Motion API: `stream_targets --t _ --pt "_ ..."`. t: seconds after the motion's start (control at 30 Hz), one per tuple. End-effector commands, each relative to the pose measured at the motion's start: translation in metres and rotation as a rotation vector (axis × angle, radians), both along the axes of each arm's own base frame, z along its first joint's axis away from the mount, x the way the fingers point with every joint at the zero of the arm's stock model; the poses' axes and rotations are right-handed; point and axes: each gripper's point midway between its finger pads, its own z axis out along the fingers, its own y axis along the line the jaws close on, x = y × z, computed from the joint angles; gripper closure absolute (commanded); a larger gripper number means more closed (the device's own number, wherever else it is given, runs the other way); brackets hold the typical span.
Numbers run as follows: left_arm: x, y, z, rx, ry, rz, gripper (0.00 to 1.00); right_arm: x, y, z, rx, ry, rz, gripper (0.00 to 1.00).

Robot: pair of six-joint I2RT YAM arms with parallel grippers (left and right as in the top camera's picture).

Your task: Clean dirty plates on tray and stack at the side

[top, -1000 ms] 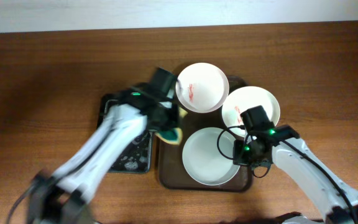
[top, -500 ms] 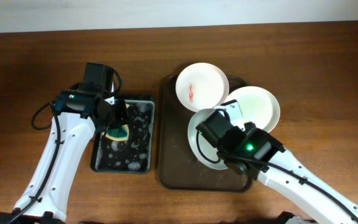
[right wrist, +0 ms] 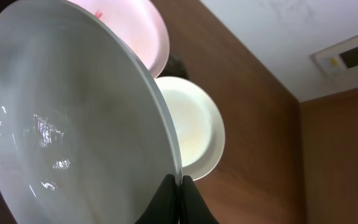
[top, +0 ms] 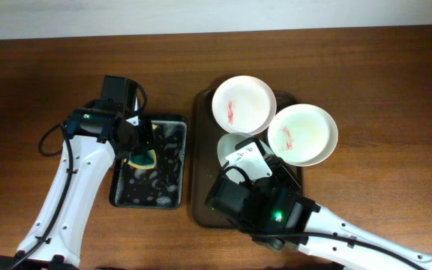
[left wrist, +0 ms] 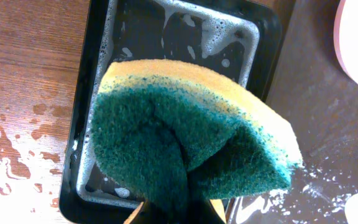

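Open bench (top: 381, 67) lies right of the brown tray (top: 201, 142), which is half hidden under the right arm (top: 261, 206). The smeared far plate (top: 243, 105) sits on it and the right plate (top: 302, 133) lies across its rim. The right jaws pinch the tilted third plate (right wrist: 61, 124) by its edge; the left jaws, mostly cut off, clamp the folded sponge (left wrist: 185, 143) above the black tray (left wrist: 185, 25)

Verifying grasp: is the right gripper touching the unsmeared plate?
Touching. The right wrist view shows the right gripper pinching the plate at its rim, no gap.
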Motion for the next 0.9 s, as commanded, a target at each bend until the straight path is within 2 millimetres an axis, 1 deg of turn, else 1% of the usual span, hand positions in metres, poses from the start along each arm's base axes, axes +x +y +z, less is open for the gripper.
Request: stream_targets --t 0.0,0.13,0.17,0.2,0.23,0.27,0.3,0.37,0.4,0.43,0.47,0.53,0.6,0.63,0.7,0.73,0.77,0.8,0.87 --pt "0.0 -0.001 -0.002 -0.005 0.006 -0.015 1.0 0.006 -0.004 0.022 -0.009 -0.094 -0.025 0.96" --pt "0.0 -0.001 -0.002 -0.005 0.007 -0.015 1.0 0.006 -0.005 0.024 -0.013 -0.105 -0.029 0.96" --pt "0.0 -0.001 -0.002 -0.007 0.006 -0.015 1.0 0.006 -0.005 0.023 -0.004 -0.103 -0.033 0.96" --pt "-0.001 -0.002 -0.002 -0.009 0.007 -0.016 1.0 0.005 -0.003 0.019 0.034 -0.082 -0.041 0.96" --pt "-0.001 -0.003 -0.002 -0.018 0.008 -0.019 1.0 0.0 0.002 0.007 0.102 -0.024 -0.054 0.96" --pt "-0.001 -0.007 -0.002 -0.042 0.012 -0.027 1.0 -0.004 0.003 -0.008 0.194 0.05 -0.106 0.96" --pt "-0.003 -0.015 -0.002 -0.083 0.017 -0.052 1.0 -0.007 -0.001 -0.022 0.264 0.104 -0.182 0.96" --pt "-0.003 -0.027 0.001 -0.143 0.014 -0.09 1.0 -0.011 -0.01 -0.061 0.406 0.277 -0.374 0.96" --pt "-0.002 -0.034 0.002 -0.17 0.007 -0.104 1.0 -0.012 -0.011 -0.072 0.44 0.349 -0.419 0.96" --pt "-0.002 -0.046 0.004 -0.204 0.001 -0.133 1.0 -0.012 -0.014 -0.086 0.484 0.437 -0.48 0.96" --pt "-0.003 -0.054 0.005 -0.215 0.001 -0.156 1.0 -0.011 -0.016 -0.094 0.508 0.48 -0.517 0.96" --pt "-0.009 -0.078 0.004 -0.224 0.002 -0.23 1.0 -0.009 -0.019 -0.117 0.57 0.58 -0.601 0.96" --pt "-0.016 -0.104 -0.004 -0.24 0.017 -0.273 1.0 -0.012 -0.017 -0.144 0.615 0.673 -0.651 0.96" --pt "-0.018 -0.115 -0.012 -0.249 0.03 -0.27 1.0 -0.013 -0.015 -0.157 0.629 0.707 -0.662 0.96" --pt "-0.021 -0.136 -0.03 -0.28 0.057 -0.268 1.0 -0.017 -0.017 -0.169 0.602 0.729 -0.679 0.96" --pt "-0.024 -0.15 -0.038 -0.318 0.078 -0.297 1.0 -0.018 -0.018 -0.172 0.584 0.74 -0.673 0.96" --pt "-0.027 -0.163 -0.043 -0.349 0.097 -0.326 1.0 -0.017 -0.018 -0.173 0.579 0.738 -0.674 0.96" --pt "-0.032 -0.179 -0.053 -0.376 0.133 -0.357 1.0 -0.016 -0.019 -0.174 0.573 0.733 -0.676 0.96" --pt "-0.042 -0.195 -0.069 -0.367 0.182 -0.374 1.0 -0.015 -0.02 -0.174 0.569 0.725 -0.676 0.96"
